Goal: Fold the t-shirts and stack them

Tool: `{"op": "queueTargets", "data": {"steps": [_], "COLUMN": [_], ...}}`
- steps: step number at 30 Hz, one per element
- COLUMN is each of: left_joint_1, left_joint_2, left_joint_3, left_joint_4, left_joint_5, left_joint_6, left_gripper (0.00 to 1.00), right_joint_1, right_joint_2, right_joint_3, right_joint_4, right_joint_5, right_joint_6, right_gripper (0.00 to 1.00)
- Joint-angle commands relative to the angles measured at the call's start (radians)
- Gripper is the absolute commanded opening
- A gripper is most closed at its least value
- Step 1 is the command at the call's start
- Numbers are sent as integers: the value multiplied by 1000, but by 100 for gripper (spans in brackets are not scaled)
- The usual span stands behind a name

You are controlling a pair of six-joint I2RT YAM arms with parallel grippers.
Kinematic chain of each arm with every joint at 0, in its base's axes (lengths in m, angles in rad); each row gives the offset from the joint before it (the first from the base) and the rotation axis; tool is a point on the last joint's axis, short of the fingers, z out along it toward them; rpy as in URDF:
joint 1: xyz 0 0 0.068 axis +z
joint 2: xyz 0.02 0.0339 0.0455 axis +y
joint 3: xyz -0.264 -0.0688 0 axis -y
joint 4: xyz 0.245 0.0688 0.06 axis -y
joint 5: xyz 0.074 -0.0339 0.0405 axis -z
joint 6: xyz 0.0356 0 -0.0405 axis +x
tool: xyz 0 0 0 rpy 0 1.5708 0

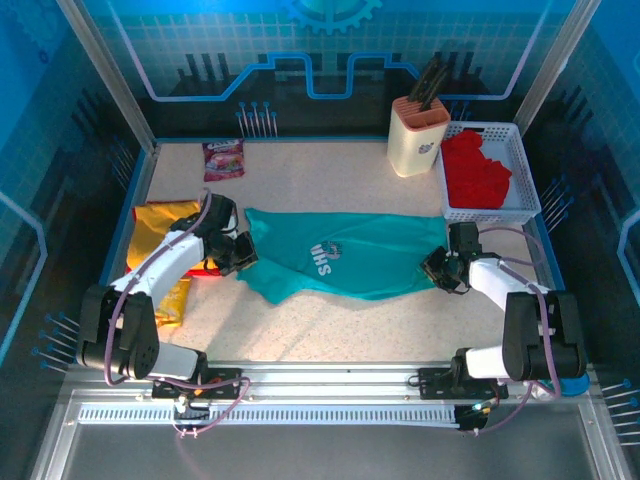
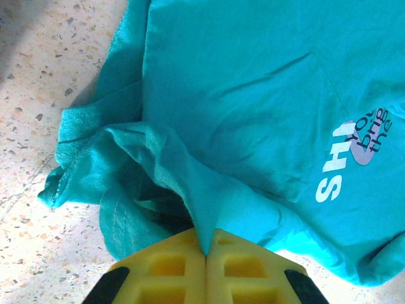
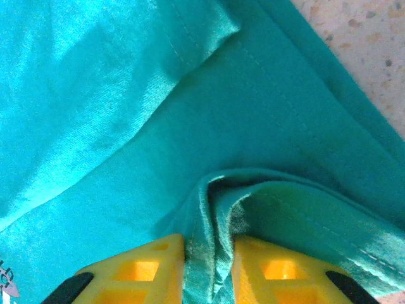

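In the middle of the table (image 1: 320, 180): teal t-shirt (image 1: 380, 262), spread out wide from left to right, a bit crumpled, near edge dipping to a point on the left half
White print (image 1: 325, 258): on top of the teal cloth, left of its middle
Left gripper (image 1: 240, 255): at the left end of the teal t-shirt, clamped tight on a thin fold of it
Left wrist view: yellow pads (image 2: 168, 266) pressed together, the thin fold pinched between, more loose cloth bunched just in front
Right gripper (image 1: 441, 268): at the right end of the teal t-shirt, gripping a thick bunch of it
Right wrist view: pads (image 3: 142, 272) a little apart, the bunched cloth squeezed between
Yellow snack packets (image 1: 160, 222): lying at the left edge of the table, partly under the left arm, near the teal t-shirt
Red t-shirt (image 1: 476, 168): heaped in the white basket (image 1: 528, 190) at the far right corner
Knife block (image 1: 418, 135): standing upright, just left of the basket
Pink snack packet (image 1: 223, 158): lying flat at the far left, well apart from the teal t-shirt
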Motion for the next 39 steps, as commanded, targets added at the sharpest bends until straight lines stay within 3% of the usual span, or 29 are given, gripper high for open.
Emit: {"op": "queueTargets", "data": {"steps": [1, 4, 8, 23, 28, 39], "left_joint_1": [9, 12, 19, 64, 76, 98], "left_joint_2": [-25, -25, -33, -50, -5, 79], "left_joint_3": [-3, 2, 21, 53, 112, 184], "left_joint_4": [-8, -17, -34, -49, -55, -48], "left_joint_5": [0, -6, -6, 29, 42, 41], "left_joint_6": [28, 36, 45, 51, 56, 70], "left_gripper": [0, 0, 0, 0, 0, 0], "right_joint_1": [15, 3, -31, -236, -296, -330], "right_joint_2": [-18, -48, -95, -260, -191, 25], "right_joint_3": [16, 15, 10, -47, -26, 55], "right_joint_4": [-22, -46, -95, -201, -159, -58], "right_joint_5": [19, 8, -24, -171, -235, -319], "right_joint_6": [3, -3, -13, -46, -50, -56], "right_gripper": [22, 17, 2, 0, 0, 0]}}
